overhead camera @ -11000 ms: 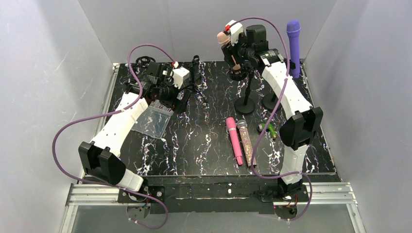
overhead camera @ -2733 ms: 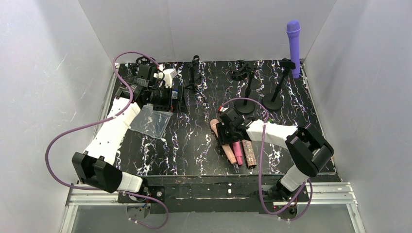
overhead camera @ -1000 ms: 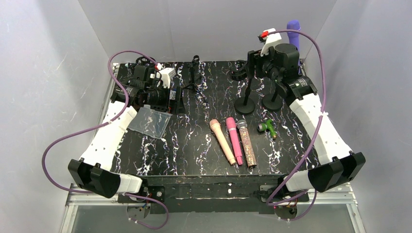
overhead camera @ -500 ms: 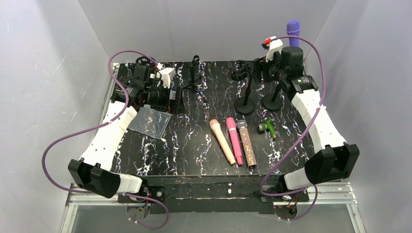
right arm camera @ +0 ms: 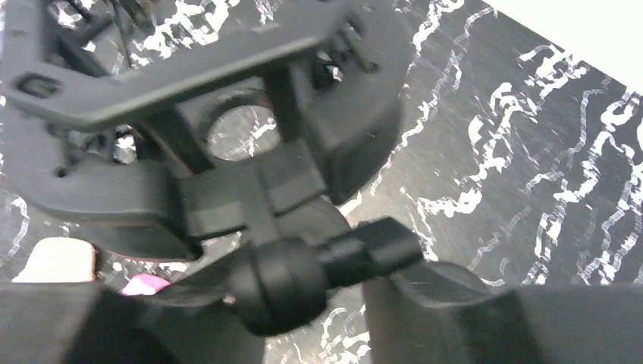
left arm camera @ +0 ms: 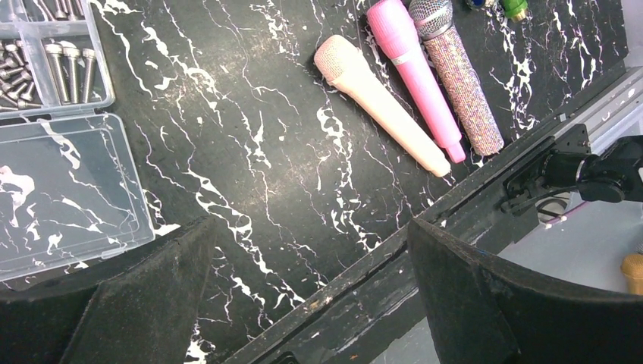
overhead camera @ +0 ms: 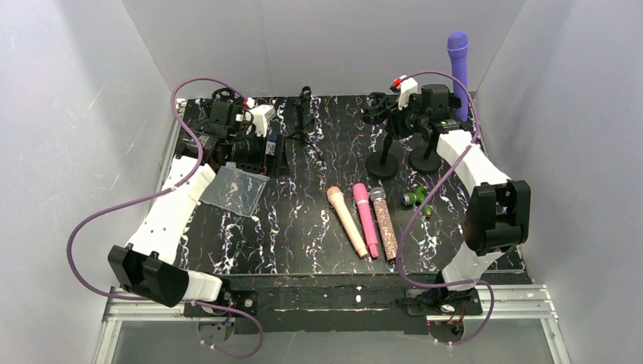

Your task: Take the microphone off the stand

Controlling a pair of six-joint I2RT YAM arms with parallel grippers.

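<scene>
Where the black marbled table (overhead camera: 303, 227) reaches the far right corner of the enclosure, the purple microphone (overhead camera: 457, 68) is shown upright, head uppermost, seated in the clip of its stand (overhead camera: 419, 162). Just to the left of that stand, a second stand (overhead camera: 381, 164) is seen, and its clip (right arm camera: 227, 68) carries nothing.

The right gripper (right arm camera: 235, 315) is positioned at the top of this second stand, beside the purple microphone and apart from it. In the right wrist view, the pivot knob (right arm camera: 280, 284) under the clip is seen lying between the two dark fingers (right arm camera: 485, 322). The jaws are partly parted, but the contact area is blurred and dark. Whether the pads are pressed onto the knob cannot be told.

The left gripper (left arm camera: 311, 303) is held above the left half of the table. Its fingers (left arm camera: 114, 303) are spread wide and nothing is caught between them. Below it, a clear plastic box (left arm camera: 53, 152) holding screws is visible.

Three loose microphones are laid side by side near the middle of the table, heads toward the far edge: a peach microphone (overhead camera: 346, 220), a pink microphone (overhead camera: 365, 218) and a glitter microphone (overhead camera: 385, 224). The pink and glitter ones are touching, or nearly so. A small green object (overhead camera: 417, 201) lies just to their right. A small black tripod (overhead camera: 303, 121) is set at the far edge, left of the second stand.
</scene>
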